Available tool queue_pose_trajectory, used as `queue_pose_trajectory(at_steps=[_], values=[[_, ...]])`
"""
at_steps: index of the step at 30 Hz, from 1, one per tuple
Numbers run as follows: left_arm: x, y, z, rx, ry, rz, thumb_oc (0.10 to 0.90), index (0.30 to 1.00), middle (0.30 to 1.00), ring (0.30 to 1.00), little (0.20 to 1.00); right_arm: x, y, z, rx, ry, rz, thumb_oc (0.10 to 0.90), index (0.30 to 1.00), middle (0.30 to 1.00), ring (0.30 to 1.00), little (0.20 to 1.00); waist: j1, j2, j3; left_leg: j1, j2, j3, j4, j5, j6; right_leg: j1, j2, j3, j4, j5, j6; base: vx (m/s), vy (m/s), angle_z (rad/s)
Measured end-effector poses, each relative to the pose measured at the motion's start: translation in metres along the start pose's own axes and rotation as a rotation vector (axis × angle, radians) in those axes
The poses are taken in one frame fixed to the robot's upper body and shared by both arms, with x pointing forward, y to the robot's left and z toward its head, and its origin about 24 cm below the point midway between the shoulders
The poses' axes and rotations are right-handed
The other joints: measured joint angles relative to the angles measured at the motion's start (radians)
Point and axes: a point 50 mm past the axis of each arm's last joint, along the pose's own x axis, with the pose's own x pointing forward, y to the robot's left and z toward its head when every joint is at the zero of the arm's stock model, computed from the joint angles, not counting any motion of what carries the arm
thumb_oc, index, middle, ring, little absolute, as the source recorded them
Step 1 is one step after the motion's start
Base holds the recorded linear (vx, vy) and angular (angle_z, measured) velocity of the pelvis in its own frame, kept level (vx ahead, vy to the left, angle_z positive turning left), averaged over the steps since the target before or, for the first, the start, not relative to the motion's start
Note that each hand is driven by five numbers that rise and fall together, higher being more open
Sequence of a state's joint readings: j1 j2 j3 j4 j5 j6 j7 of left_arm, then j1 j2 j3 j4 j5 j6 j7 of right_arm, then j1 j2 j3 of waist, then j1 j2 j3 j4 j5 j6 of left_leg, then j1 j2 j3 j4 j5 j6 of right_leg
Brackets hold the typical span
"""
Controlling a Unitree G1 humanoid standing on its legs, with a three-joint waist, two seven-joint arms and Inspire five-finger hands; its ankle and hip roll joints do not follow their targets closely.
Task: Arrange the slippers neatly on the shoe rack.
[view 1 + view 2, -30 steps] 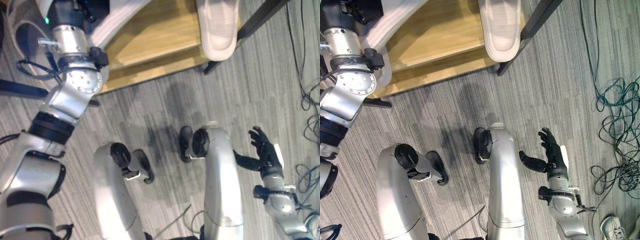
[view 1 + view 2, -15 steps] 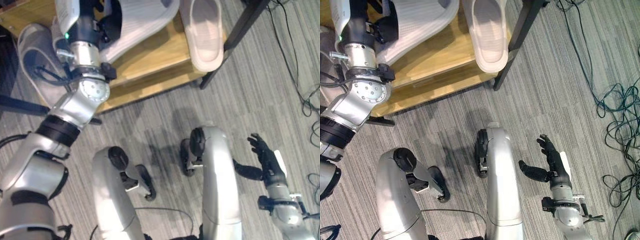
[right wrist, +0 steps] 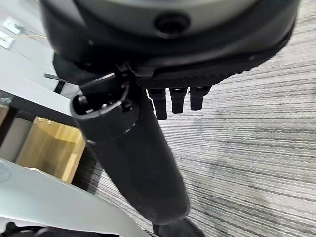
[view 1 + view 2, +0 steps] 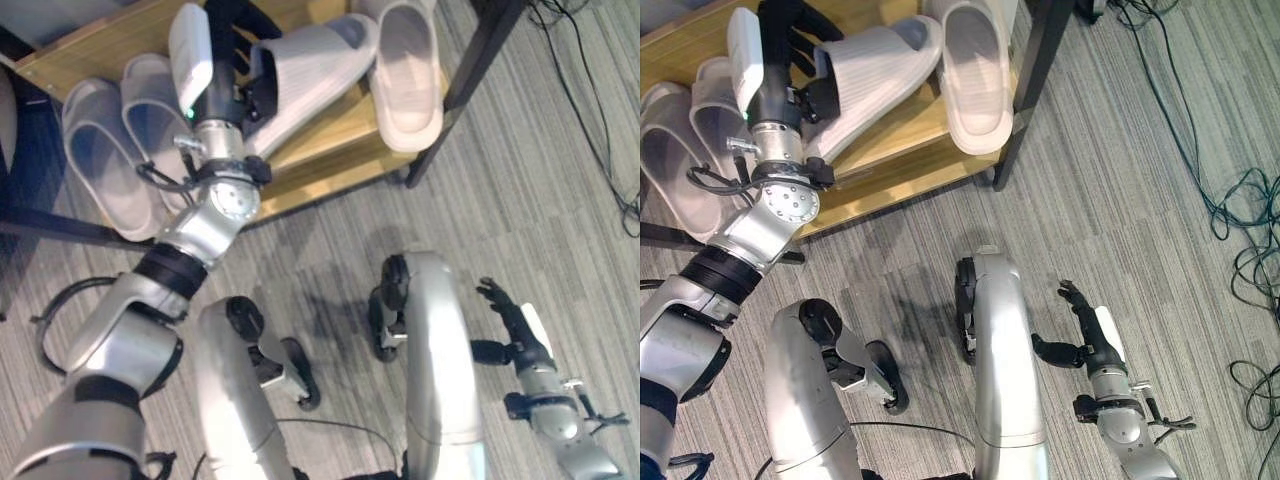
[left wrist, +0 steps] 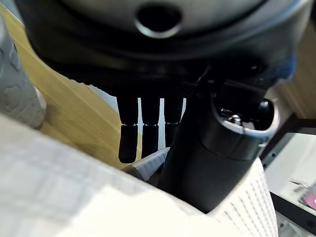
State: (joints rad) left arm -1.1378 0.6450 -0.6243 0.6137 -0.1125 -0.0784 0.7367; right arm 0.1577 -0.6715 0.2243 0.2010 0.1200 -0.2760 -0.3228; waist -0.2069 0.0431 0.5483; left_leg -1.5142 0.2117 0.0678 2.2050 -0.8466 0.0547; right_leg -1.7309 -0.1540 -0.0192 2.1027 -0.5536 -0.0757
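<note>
I can't tell how my left hand (image 4: pixel 790 40) grips the ribbed slipper (image 4: pixel 875 70); its fingers sit behind the strap. The shoe rack (image 4: pixel 330 150) and the toe of the slipper (image 4: pixel 405 70) beside it run off the frame's top.

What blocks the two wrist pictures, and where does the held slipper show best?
Left wrist view: the left hand blocks much, with the slipper very close past it. Right wrist view: the right hand hides much carpet. Right eye view: the slipper shows best.
</note>
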Motion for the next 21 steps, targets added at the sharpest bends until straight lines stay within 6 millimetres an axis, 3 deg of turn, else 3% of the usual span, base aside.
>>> queue_pose_trajectory(at_steps=[6,21], values=[[0.009,0.004,-0.002,0.03,0.022,0.016,0.8,0.9,0.9,0.9,0.9,0.003,0.0,0.003,0.0,-0.013,-0.005,0.8,0.9,0.9,0.9,0.9,-0.01,-0.001,0.0,0.0,-0.003,-0.002,0.006,-0.003,-0.006,-0.002,-0.001,0.0,0.007,-0.002,-0.001,0.0,0.0,0.0],[0.007,0.005,-0.001,0.023,0.004,-0.024,0.8,0.9,0.9,0.9,0.9,-0.002,0.011,0.0,0.0,0.001,0.047,0.8,0.9,0.9,0.9,0.9,-0.007,-0.003,0.001,-0.003,-0.008,-0.004,0.026,-0.003,-0.006,-0.002,-0.01,0.004,0.027,-0.007,-0.003,0.0,0.0,0.0]])
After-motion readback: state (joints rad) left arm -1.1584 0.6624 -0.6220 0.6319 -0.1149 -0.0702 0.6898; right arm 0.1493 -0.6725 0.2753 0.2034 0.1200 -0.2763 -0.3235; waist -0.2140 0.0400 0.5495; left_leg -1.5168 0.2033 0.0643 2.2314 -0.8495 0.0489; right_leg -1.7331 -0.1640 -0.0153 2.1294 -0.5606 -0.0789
